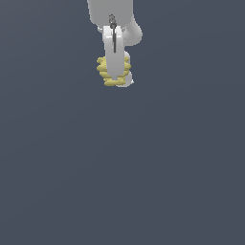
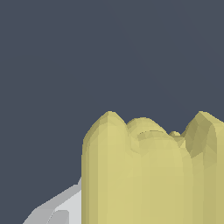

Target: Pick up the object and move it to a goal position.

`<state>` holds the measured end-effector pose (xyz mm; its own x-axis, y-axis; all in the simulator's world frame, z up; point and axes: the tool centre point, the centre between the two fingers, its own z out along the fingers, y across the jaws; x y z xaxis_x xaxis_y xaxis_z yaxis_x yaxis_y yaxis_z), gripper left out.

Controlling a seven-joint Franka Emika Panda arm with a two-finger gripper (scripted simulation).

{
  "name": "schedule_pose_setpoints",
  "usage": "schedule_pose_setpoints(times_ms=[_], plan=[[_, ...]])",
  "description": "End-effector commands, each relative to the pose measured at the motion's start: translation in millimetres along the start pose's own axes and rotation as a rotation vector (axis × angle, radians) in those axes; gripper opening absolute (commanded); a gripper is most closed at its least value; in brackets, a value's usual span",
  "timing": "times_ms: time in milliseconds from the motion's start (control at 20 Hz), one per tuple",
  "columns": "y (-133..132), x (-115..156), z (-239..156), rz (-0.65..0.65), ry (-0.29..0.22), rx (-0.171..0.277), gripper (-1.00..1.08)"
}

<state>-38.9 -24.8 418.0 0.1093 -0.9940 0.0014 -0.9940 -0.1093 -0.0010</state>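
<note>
The object [image 1: 101,67] is a small pale yellow lump with ridged, wavy sides, high in the exterior view. My white gripper [image 1: 120,78] comes down over it, one finger [image 1: 114,60] across its front and the other showing behind it. The yellow sticks out on both sides of the near finger, and the jaws look shut on it. In the wrist view the object [image 2: 144,175] is very close and fills much of the picture, with a grey-white finger [image 2: 57,210] beside it. The goal position is not marked in either view.
A plain dark grey-blue surface [image 1: 122,167] fills the rest of both views, and the white arm [image 1: 112,12] rises out of the exterior view's upper edge.
</note>
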Motion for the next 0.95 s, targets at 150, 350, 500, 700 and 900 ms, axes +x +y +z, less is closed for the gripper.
schedule_pose_setpoints(times_ms=[150, 350, 500, 700, 900], plan=[[1.5, -0.8, -41.4, -0.002, -0.001, -0.001, -1.0], [1.2, -1.0, -60.6, -0.002, -0.001, -0.001, -1.0], [1.0, -1.2, -69.9, -0.003, -0.001, -0.001, -1.0], [0.5, -1.3, -75.9, -0.003, -0.001, -0.001, -1.0], [-0.1, -1.2, -75.6, -0.003, -0.001, -0.001, -1.0]])
